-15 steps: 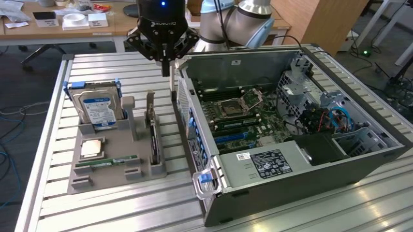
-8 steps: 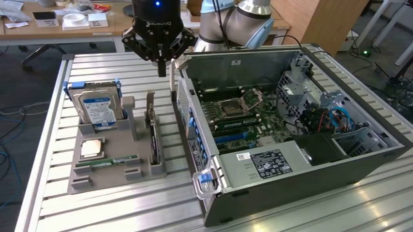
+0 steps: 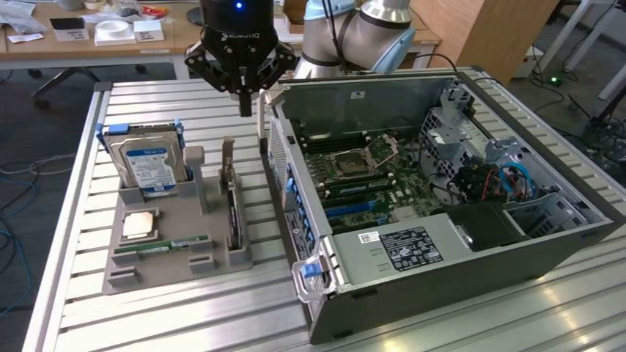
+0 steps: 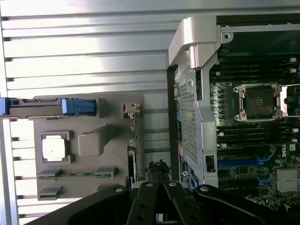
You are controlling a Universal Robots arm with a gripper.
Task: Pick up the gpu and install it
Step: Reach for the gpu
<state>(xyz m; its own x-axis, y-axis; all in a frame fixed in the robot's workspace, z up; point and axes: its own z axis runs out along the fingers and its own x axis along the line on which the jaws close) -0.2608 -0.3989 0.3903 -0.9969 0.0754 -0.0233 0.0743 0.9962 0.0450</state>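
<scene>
The gpu (image 3: 232, 199) stands edge-on as a slim dark strip in a slot of the grey holder (image 3: 127, 277), at the side nearest the computer. Its strip (image 4: 133, 145) and metal bracket end (image 4: 131, 109) also appear in the wrist view. My gripper (image 3: 245, 108) hangs above the far end of the card, apart from it, over the gap between the holder and the open computer case (image 3: 459, 242). Its fingers point down, pressed together, with nothing between them; they show as a dark tip (image 4: 159, 168) in the wrist view. The motherboard (image 3: 367, 180) lies exposed inside the case.
The holder also carries a silver blue-labelled hard drive (image 3: 146, 163) standing upright, a processor chip (image 3: 140, 224) and a green memory stick (image 3: 161, 246). The case wall (image 3: 278, 158) rises right beside the card. A desk with boxes (image 3: 116, 31) lies behind the slatted metal table.
</scene>
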